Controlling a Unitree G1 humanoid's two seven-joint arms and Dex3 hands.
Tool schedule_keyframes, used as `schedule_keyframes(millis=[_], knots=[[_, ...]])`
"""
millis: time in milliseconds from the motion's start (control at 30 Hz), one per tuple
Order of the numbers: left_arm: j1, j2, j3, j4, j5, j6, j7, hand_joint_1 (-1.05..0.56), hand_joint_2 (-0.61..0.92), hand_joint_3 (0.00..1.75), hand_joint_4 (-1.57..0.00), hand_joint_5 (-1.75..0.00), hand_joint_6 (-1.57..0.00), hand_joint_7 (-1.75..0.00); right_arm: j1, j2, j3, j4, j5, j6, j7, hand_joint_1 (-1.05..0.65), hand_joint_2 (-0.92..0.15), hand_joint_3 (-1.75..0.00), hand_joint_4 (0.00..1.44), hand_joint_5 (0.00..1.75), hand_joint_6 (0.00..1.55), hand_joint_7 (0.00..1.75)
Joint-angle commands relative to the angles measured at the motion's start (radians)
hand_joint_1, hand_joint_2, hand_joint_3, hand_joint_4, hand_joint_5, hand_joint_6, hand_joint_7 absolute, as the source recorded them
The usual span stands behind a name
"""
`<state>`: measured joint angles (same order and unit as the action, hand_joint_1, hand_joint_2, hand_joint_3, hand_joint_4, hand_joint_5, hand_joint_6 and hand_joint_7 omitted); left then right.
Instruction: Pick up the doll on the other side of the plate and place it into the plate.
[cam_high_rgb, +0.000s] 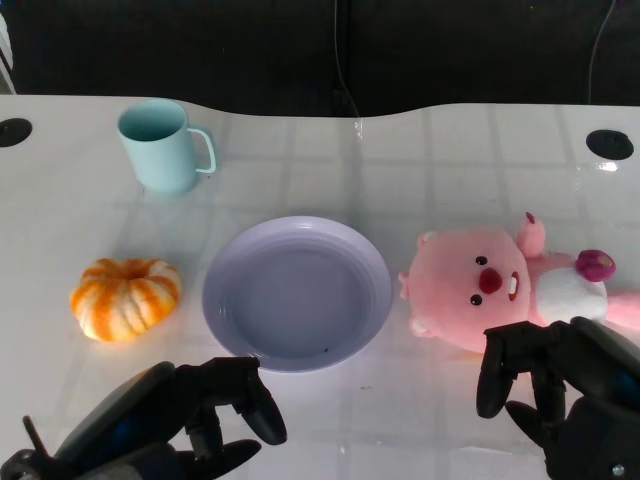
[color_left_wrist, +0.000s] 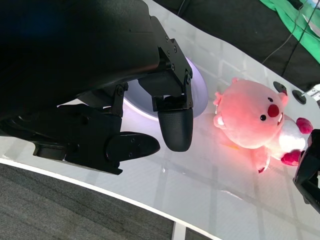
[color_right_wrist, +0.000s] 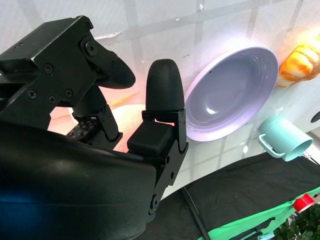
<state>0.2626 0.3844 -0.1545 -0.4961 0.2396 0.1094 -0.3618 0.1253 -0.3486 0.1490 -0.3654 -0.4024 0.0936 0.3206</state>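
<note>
Nearest the head camera, both black robot hands sit at the table's front edge. The right robot hand (cam_high_rgb: 560, 385) hovers just in front of the pink doll (cam_high_rgb: 500, 285), fingers apart and curled slightly forward, holding nothing; in the right wrist view its fingers (color_right_wrist: 162, 92) point past the doll's pink glow, but whether a fingertip already touches the plush I cannot tell. The left robot hand (cam_high_rgb: 190, 415) hovers in front of the plate (cam_high_rgb: 225, 300), also released and empty, well apart from the doll.

That doll lies on its back on the white table (cam_high_rgb: 420, 150), just beside the plate's right rim, face up, its white belly and pink limbs trailing off to the right.

It looks like soft stuffed plush: probably light, squashy and unbreakable, with a fuzzy surface that should not slip. Its big rounded head may be too wide to close around well, so the narrower body or the neck seems the better place to grip. Expect it to flop when lifted.

An orange pumpkin (cam_high_rgb: 125, 298) and a mint mug (cam_high_rgb: 160, 145) stand left of the plate, out of the way.
</note>
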Motion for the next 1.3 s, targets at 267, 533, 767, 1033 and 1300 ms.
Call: schedule_keyframes(millis=[267,533,767,1033,1300], knots=[[-0.008,0.015,0.01,-0.006,0.001,-0.001,-0.006,-0.15,0.92,0.48,-0.6,-1.56,-0.62,-1.16,-0.008,-0.013,-0.002,0.003,0.004,0.01,0.005,0.0,-0.42,-1.19,0.82,1.75,0.81,1.32],[-0.009,0.015,0.01,-0.012,0.0,0.011,-0.009,-0.17,0.92,0.47,-0.6,-1.54,-0.62,-1.14,-0.01,-0.011,0.001,0.009,-0.006,0.011,0.0,0.0,-0.42,-1.19,0.8,1.75,0.81,1.32],[-0.009,0.017,0.011,-0.009,0.0,0.005,-0.007,-0.15,0.92,0.47,-0.59,-1.53,-0.63,-1.14,-0.011,-0.006,-0.005,0.015,-0.003,-0.009,-0.014,0.02,-0.42,-1.17,0.81,1.74,0.82,1.31],[-0.008,0.017,0.01,-0.007,0.001,0.006,-0.007,-0.16,0.92,0.47,-0.6,-1.52,-0.63,-1.13,-0.019,0.008,-0.047,0.029,0.057,-0.022,-0.032,0.0,-0.55,-0.9,0.78,1.39,0.79,1.0],[-0.007,0.017,0.01,-0.011,0.007,0.01,-0.004,-0.16,0.92,0.46,-0.59,-1.51,-0.63,-1.12,-0.032,-0.01,-0.063,0.056,-0.034,-0.083,-0.139,-0.15,-0.87,-0.11,0.76,0.67,0.82,0.19]])
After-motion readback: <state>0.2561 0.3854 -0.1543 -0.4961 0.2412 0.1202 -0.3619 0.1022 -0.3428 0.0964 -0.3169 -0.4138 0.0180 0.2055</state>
